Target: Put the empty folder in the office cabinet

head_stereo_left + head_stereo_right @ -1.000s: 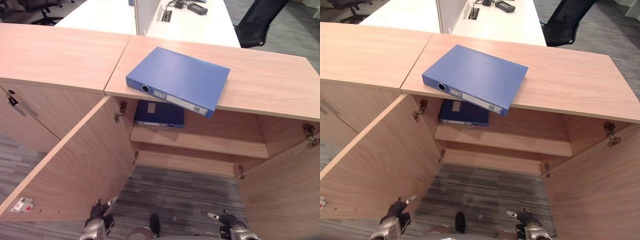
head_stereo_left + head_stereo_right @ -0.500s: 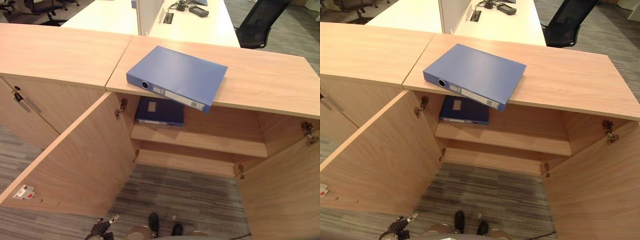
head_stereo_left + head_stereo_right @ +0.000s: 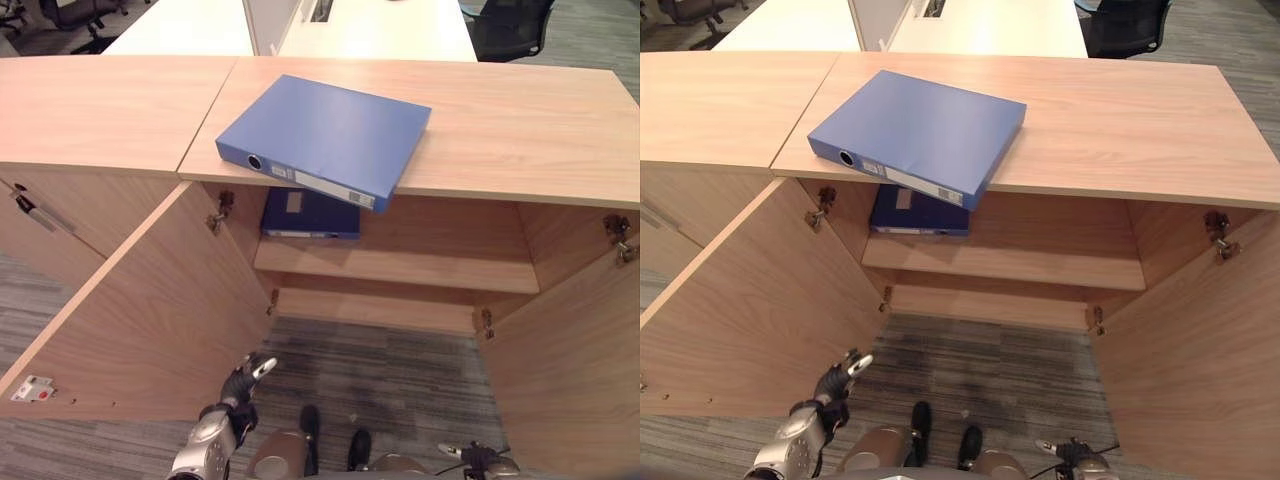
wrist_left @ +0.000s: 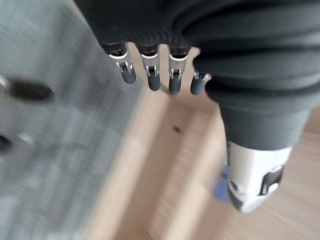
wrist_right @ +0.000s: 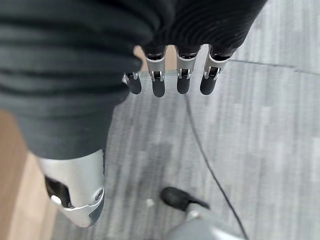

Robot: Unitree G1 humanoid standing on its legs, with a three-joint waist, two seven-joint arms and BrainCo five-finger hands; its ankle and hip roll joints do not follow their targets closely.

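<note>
Atop the open wooden cabinet (image 3: pixel 520 130), the flat blue folder (image 3: pixel 325 140) overhangs its front edge (another lies on the shelf beneath). Below the cabinet, left hand (image 3: pixel 243 381) and right hand (image 5: pixel 170 80) hang empty, fingers relaxed.

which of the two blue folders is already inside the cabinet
The darker blue folder lying flat on the upper shelf. The lighter blue folder lies on the cabinet top, overhanging its front edge.

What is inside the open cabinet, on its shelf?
A dark blue folder lies flat at the left end of the cabinet shelf. The cabinet top and the lighter blue folder overhanging its edge hide the shelf's back part.
</note>
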